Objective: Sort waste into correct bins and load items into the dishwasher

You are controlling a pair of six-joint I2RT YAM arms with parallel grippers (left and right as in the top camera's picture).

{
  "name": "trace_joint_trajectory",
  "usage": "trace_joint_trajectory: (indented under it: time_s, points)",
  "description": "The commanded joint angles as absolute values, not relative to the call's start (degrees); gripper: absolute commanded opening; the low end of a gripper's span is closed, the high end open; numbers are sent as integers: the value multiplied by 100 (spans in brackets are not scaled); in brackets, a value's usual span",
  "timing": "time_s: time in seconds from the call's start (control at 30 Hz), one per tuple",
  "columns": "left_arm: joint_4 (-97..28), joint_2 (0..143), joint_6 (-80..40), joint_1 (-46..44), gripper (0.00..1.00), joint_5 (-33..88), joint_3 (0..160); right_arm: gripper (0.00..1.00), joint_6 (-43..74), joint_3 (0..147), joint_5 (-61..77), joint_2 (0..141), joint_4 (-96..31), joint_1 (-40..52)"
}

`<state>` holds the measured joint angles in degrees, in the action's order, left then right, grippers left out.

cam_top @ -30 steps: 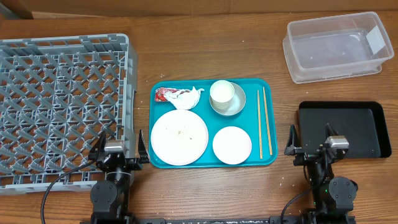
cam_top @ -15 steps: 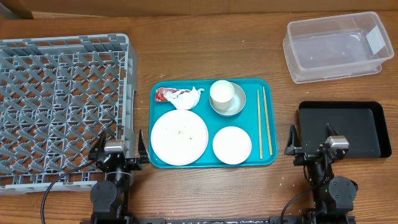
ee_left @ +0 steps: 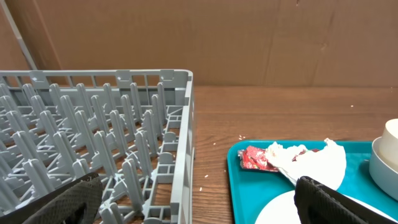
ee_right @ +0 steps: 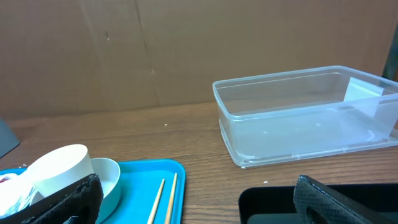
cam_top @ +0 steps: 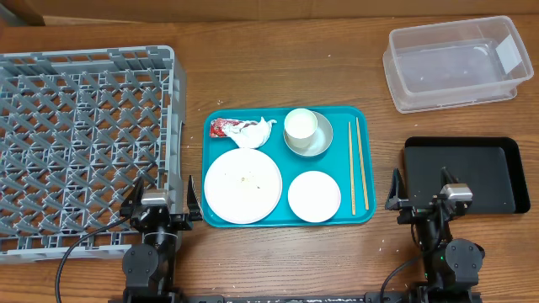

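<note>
Red foil wrapper [cam_top: 221, 127]: lies flat in the far-left corner of the teal tray [cam_top: 335, 126], its right end touching the white tissue [cam_top: 255, 132].
Long axis: runs 9-to-3 in the overhead view, along the tray's far rim.
From the left hand [cam_top: 162, 202]: the wrapper is at about 1 o'clock and near, with only the tray's corner to cross.
From the right hand [cam_top: 428, 200]: the wrapper is at about 10 o'clock and well apart, with the chopsticks [cam_top: 357, 164] and most of the tray between.
Nearer arm: the left, as I judge it.
Left hand state: fingers [ee_left: 62, 202] spread apart, holding nothing, well above the bench, over the rack's right edge.
Right hand state: fingers spread apart, empty, at the near-left corner of the black tray [cam_top: 472, 172].
Bins from the wrapper: the clear tub [cam_top: 450, 67] is between 2 and 3 o'clock and the black tray just past 3. Both are on the right arm's side.
Likely catch: a left-hand pick probably means a long carry across the bench, or a handover.
</note>
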<state>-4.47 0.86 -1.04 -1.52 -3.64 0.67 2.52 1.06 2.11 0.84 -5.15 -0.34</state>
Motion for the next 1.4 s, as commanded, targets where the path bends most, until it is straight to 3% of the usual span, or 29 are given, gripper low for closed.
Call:
trace_joint_trajectory:
  time_s: [0.0,0.67,0.87,0.97,1.1,1.23,1.37]
  points:
    - [-423,47,25,-189,100,-316,34,100,211,49,156,16,-480,-5]
    - [-285,47,-320,-191,100,45,34,100,211,47,156,16,-480,-5]
    - [1181,47,-3376,-191,100,3153,34,100,211,49,156,16,-480,-5]
    - [2521,47,-4147,-191,100,3020,34,100,209,47,156,16,-480,-5]
    - [4550,49,-4195,-191,100,2471,207,100,211,47,156,16,-480,-5]
    - [3369,263,-3489,-191,100,2532,1033,100,211,47,156,16,-480,-5]
    - [744,1372,-2268,-191,100,3065,2556,100,211,47,156,16,-482,-5]
